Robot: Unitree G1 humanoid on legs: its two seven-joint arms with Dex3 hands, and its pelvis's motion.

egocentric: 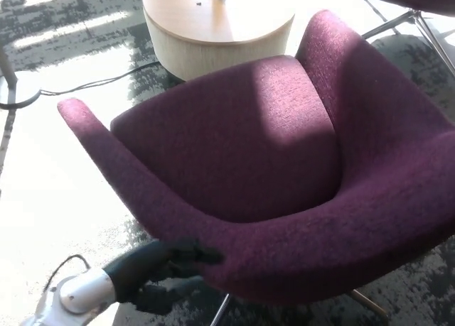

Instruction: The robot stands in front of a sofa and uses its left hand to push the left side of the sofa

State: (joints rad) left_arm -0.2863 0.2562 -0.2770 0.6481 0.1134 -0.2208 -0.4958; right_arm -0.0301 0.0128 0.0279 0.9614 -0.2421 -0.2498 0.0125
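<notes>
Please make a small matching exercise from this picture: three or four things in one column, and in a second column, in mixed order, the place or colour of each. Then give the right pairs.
Things:
1. sofa
2. round table
3. left hand
4. cable

Descriptions:
A. black, at the sofa's lower left edge
B. purple fabric
C. lying on the floor, upper left
D. pale wood, behind the sofa

Pairs: 1-B, 2-D, 3-A, 4-C

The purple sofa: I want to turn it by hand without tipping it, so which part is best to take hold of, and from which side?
Grip the purple sofa by its low curved armrest, coming from outside at the front left, where the left hand already meets the shell. That rim is narrow and rounded, probably easy to wrap fingers over, and it lies far from the legs, giving leverage. The tall back looks too broad.
</notes>
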